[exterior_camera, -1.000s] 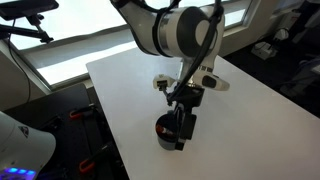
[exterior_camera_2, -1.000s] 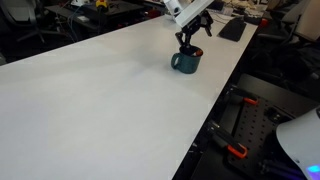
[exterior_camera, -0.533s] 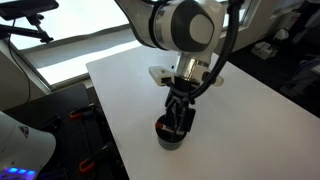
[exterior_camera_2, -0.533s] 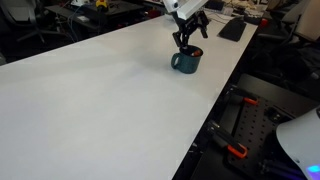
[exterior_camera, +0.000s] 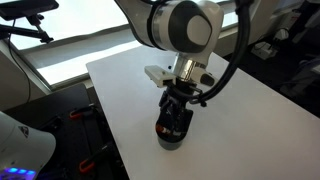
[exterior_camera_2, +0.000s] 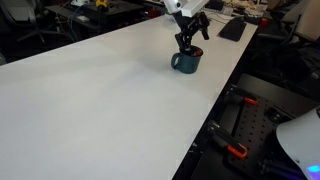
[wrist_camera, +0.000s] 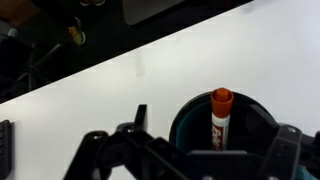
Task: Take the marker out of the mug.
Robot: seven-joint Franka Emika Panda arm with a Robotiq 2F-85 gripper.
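Note:
The mug [wrist_camera: 188, 112] is a dark round cup at the lower right of the wrist view, and the marker [wrist_camera: 220, 122] stands in it with its orange-red cap up and a whitish printed body below. My gripper [wrist_camera: 188, 142] is open, its dark fingers [wrist_camera: 95, 150] spread to either side above the mug with nothing between them. In both exterior views the gripper [exterior_camera: 173, 122] [exterior_camera_2: 190, 40] hangs tilted over the mug [exterior_camera: 168, 141] [exterior_camera_2: 185, 64], its fingertips close to the rim.
The mug stands on a white table [exterior_camera: 120, 75], near the table's edge [exterior_camera_2: 225, 90]. A keyboard [exterior_camera_2: 232, 28] lies beyond the mug. A dark surface with red clamps [exterior_camera_2: 238, 152] lies beside the edge.
The wrist has turned about its vertical axis over the mug and the fingers sit at the same height. The jaws stayed open; mug and marker did not move.

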